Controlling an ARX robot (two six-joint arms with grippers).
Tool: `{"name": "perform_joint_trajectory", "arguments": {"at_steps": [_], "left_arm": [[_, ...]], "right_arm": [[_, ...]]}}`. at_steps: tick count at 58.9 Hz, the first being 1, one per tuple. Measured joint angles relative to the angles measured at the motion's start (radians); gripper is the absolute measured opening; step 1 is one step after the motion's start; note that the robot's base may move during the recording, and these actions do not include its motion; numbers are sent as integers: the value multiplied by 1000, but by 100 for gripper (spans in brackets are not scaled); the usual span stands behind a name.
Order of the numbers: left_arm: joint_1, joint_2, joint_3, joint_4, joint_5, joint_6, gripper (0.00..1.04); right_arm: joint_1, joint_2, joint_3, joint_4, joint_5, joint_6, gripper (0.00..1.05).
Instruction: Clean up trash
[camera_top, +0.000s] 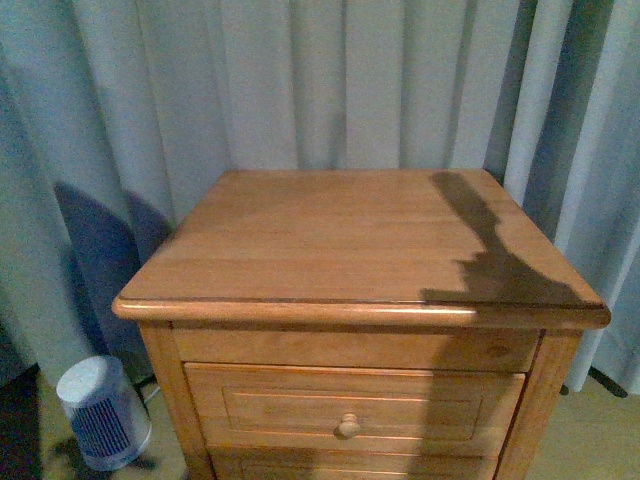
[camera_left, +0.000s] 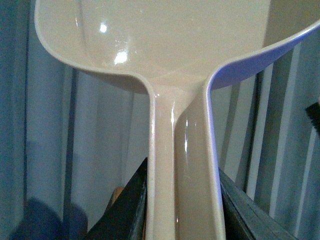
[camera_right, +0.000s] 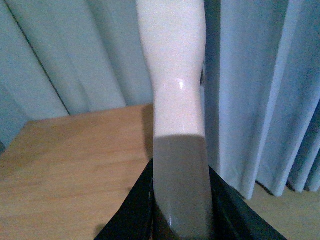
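No trash shows in any view. In the left wrist view the beige dustpan (camera_left: 165, 45) fills the frame, its long handle running down between the dark fingers (camera_left: 125, 210) of my left gripper (camera_left: 182, 210), which is shut on it. In the right wrist view a pale pinkish brush handle (camera_right: 175, 100) stands up between the black fingers (camera_right: 132, 212) of my right gripper (camera_right: 182, 215), shut on it; the bristles are out of view. Neither arm appears in the front view, only a shadow on the wooden tabletop (camera_top: 350, 235).
A wooden nightstand with a knobbed drawer (camera_top: 348, 425) stands before pale blue curtains (camera_top: 300, 80). A small white and blue heater (camera_top: 100, 410) sits on the floor at its left. In the right wrist view the tabletop (camera_right: 75, 165) lies below, with floor (camera_right: 280, 210) past its edge.
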Motion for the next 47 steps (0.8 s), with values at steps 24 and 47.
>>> {"name": "perform_joint_trajectory", "arguments": {"at_steps": [24, 47], "left_arm": [[0, 0, 0, 0, 0, 0, 28], [0, 4, -1, 0, 12, 0, 28]], "right_arm": [[66, -346, -166, 89, 100, -151, 21], [65, -385, -189, 79, 132, -157, 21]]}}
